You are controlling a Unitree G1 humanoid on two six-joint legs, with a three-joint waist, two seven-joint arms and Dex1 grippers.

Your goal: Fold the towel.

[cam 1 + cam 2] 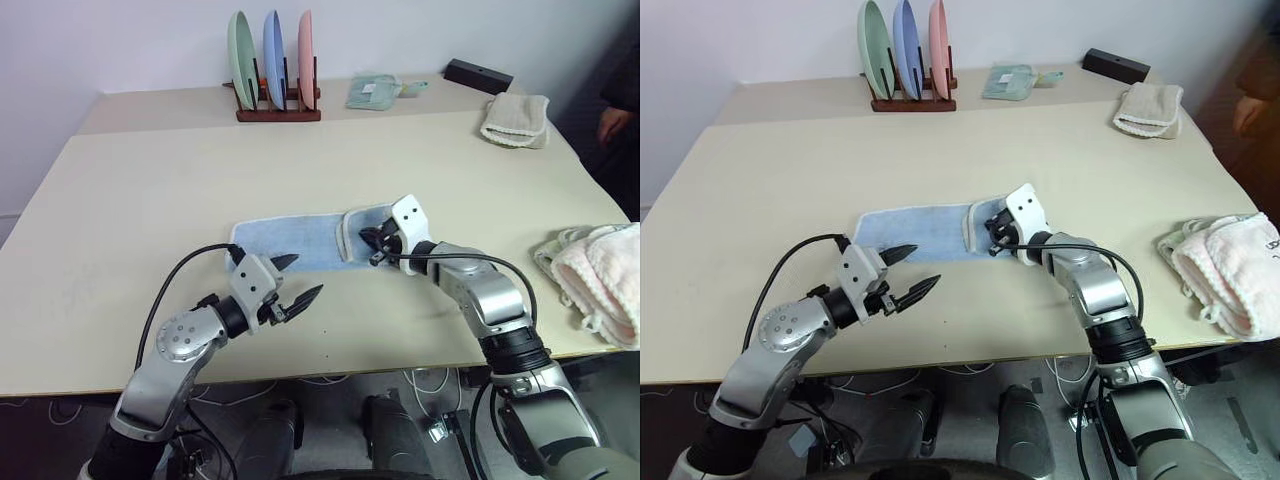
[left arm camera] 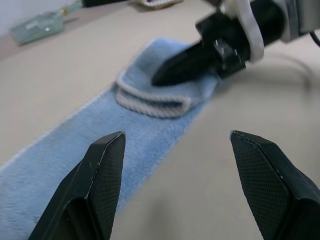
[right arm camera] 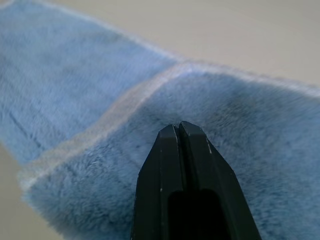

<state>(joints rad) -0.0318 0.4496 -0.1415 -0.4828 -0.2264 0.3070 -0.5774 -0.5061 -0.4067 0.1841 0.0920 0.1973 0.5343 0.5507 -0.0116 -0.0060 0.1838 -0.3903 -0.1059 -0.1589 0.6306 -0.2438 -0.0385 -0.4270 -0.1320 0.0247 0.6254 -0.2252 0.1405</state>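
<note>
Blue towel (image 1: 300, 245) lies under the closed right pincer (image 1: 375, 243)

Both head cameras look forward and steeply down from above the arms, taking in the whole beige table (image 1: 120, 200) to the wall behind; they share nearly the same scene, offset slightly sideways. The left wrist camera sits low over the table, looking along its own spread black pincer (image 2: 177, 175) at the light blue terry-cloth towel (image 2: 75, 150) and the right pincer (image 2: 200, 57) beyond. The right wrist camera looks very closely along its own pressed-together fingers (image 3: 182, 165) onto the same towel.
</note>
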